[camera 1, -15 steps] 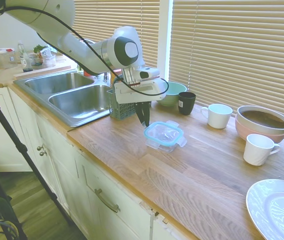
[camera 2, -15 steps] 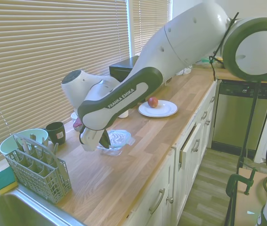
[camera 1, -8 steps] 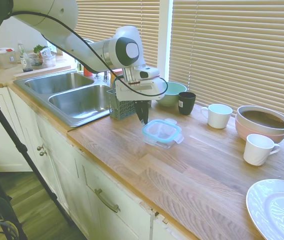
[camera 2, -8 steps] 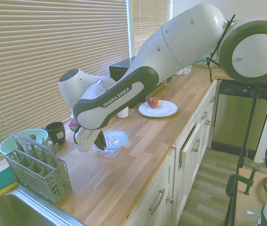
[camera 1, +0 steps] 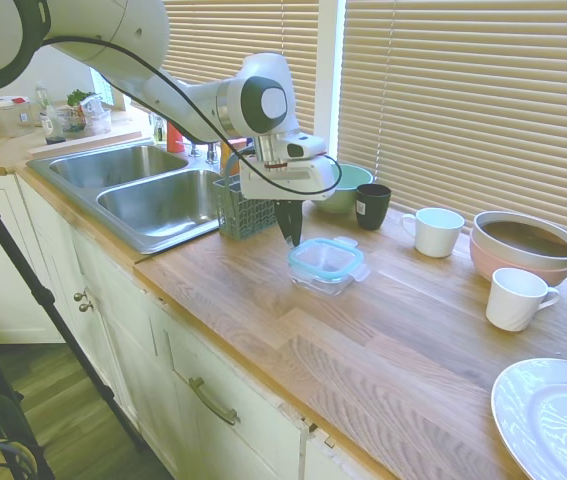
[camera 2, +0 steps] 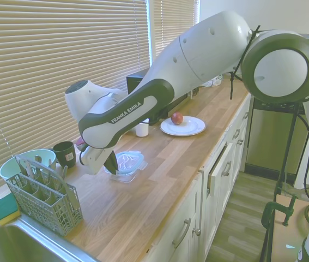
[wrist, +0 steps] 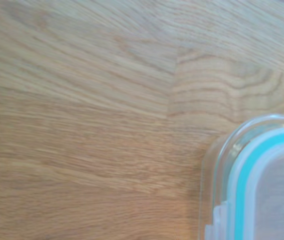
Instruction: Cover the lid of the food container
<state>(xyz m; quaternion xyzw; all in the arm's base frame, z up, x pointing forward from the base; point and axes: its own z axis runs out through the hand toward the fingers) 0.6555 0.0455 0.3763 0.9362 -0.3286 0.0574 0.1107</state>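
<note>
While lid (camera 1: pixel 325 257) sits atop food container (camera 1: pixel 321 280), claw (camera 1: pixel 290 238) grips lid's edge.

Bright daylight filters through the blinds (camera 1: pixel 463 110), both exterior views look slightly washed-out, and the wrist view is soft.

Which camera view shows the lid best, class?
The first exterior view: the whole lid shows on the food container, beside the gripper. The second exterior view partly hides it behind the arm; the wrist view catches only one teal corner.
</note>
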